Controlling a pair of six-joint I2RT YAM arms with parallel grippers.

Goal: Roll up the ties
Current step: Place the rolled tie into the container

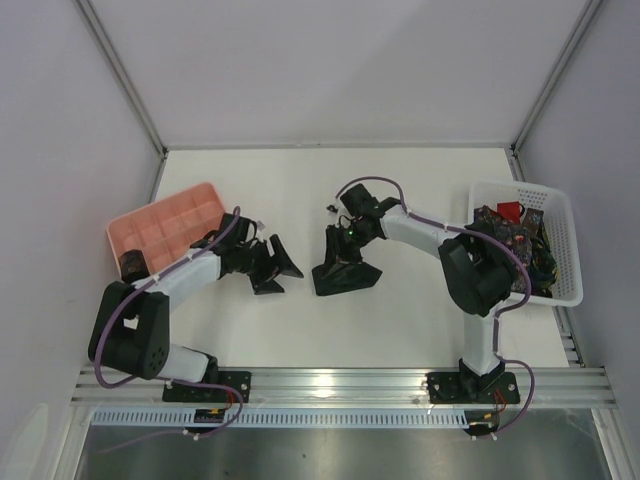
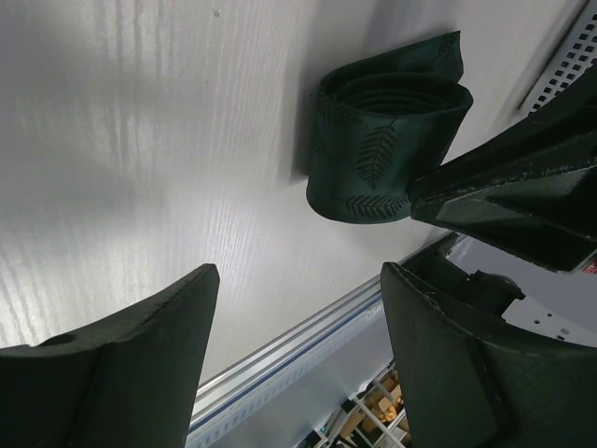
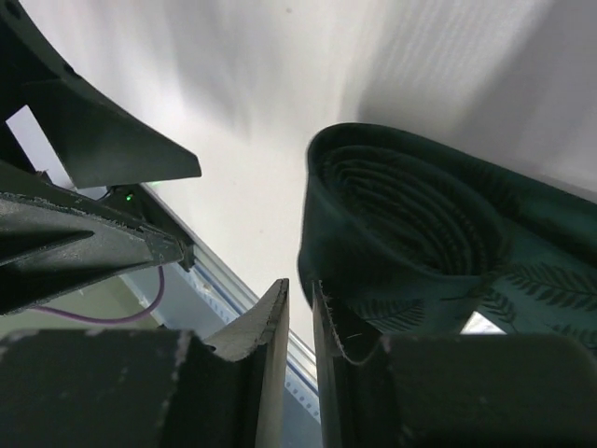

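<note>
Right gripper [image 3: 300,289]: jaws nearly together, the narrow slit empty, gripping nothing. Rolled green tie [image 3: 401,215] touches its outer finger face at the middle of the table [image 1: 300,190], apparently standing on end. Left gripper [image 2: 300,271]: spread wide, empty, tie ahead; right arm nearer.

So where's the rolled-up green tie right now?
The rolled green tie sits on the table near its middle, right beside the right arm's fingers; the left wrist view shows it upper right.

Dark green leaf-print tie [image 2: 378,149] sits mid-surface, wound into a tight coil, tail trailing loose. More ties [image 1: 512,240], one red [image 1: 508,211], lie heaped in the basket [image 1: 572,270] at the right edge.
</note>
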